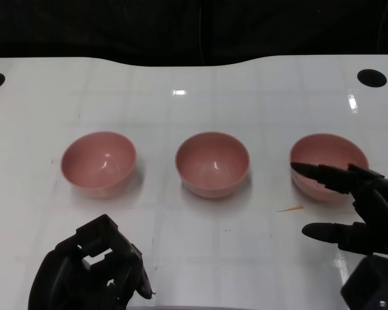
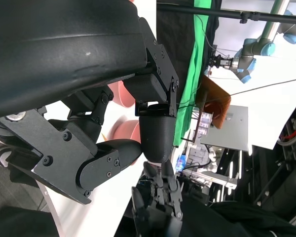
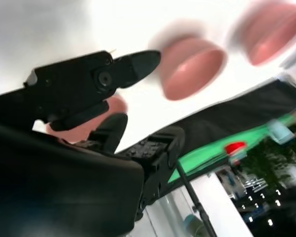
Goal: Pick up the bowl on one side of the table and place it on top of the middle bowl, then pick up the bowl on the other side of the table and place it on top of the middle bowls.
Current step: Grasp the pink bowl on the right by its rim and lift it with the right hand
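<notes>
White table [image 1: 194, 245]: right bowl [image 1: 326, 155] beside right robot hand [image 1: 355, 206]

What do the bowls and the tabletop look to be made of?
The three bowls, left, middle and right: pink, smooth, faintly glossy with small glints inside; plastic or melamine, possibly glazed ceramic. Tabletop: white and shiny, mirroring lights; likely laminate or coated board.
</notes>
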Robot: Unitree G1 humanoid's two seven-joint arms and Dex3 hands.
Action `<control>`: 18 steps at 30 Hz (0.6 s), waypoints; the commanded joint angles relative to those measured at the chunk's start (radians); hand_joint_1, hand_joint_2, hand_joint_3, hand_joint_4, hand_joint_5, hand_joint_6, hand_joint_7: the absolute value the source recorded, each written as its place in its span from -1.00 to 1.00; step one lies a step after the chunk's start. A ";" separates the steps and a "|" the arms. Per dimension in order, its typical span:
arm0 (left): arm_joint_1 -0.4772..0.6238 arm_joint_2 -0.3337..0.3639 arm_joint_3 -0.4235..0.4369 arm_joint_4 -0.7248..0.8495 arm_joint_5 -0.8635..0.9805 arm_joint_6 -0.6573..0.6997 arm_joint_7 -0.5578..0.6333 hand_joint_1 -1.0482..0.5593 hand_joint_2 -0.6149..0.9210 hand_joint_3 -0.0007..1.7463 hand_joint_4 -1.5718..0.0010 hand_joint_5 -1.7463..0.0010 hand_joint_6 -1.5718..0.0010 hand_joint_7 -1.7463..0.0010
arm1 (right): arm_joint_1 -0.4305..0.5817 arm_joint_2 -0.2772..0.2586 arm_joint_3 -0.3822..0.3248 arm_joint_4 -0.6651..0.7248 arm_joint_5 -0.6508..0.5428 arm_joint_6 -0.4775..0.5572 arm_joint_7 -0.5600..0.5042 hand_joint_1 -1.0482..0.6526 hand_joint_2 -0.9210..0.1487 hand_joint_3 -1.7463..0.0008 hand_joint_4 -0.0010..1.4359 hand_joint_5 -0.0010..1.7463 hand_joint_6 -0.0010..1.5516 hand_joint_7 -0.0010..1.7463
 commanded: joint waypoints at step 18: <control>0.011 0.004 0.006 -0.025 -0.003 0.016 0.010 0.08 0.48 0.20 -0.18 -0.76 -0.13 -0.60 | -0.249 -0.059 0.179 0.233 -0.324 0.250 -0.084 -0.38 -0.85 1.00 -0.77 -0.45 -0.56 -0.98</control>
